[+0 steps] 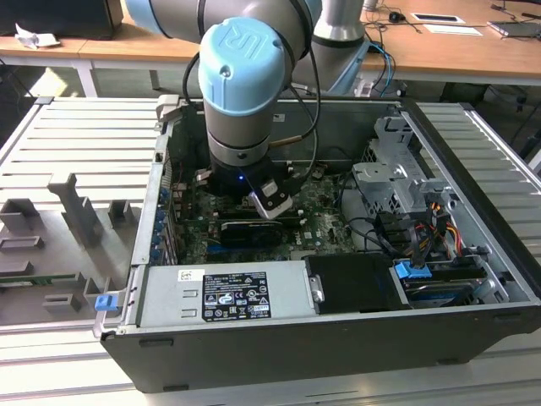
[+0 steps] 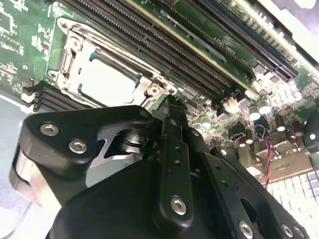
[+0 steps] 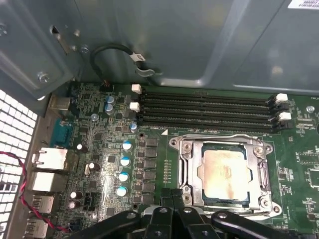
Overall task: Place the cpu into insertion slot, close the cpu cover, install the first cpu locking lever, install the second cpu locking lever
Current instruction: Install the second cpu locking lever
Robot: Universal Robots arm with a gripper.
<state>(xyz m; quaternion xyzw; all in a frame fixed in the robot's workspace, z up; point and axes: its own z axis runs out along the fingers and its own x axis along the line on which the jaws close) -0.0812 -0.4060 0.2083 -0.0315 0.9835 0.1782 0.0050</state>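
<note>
The cpu [image 3: 225, 174] lies flat in its socket on the green motherboard, its dull tan top showing through the window of the cpu cover [image 3: 186, 158]. The cover lies down over the chip. In the second wrist view the cpu [image 2: 104, 79] and the cpu cover [image 2: 67, 59] appear again. My gripper [image 3: 172, 195] is shut with its black fingers pressed together and nothing between them. Its tip hangs just beside the socket's edge, close to one corner [image 2: 172, 102]. In the exterior view the arm's wrist [image 1: 241, 93] reaches down into the open computer case.
Several black memory slots [image 3: 204, 109] run along one side of the socket. The grey case wall [image 3: 174, 40] rises behind them. Rear ports [image 3: 50, 159] and capacitors sit further off. The power supply [image 1: 224, 292], a drive cage [image 1: 393, 182] and loose cables [image 1: 423, 228] crowd the case.
</note>
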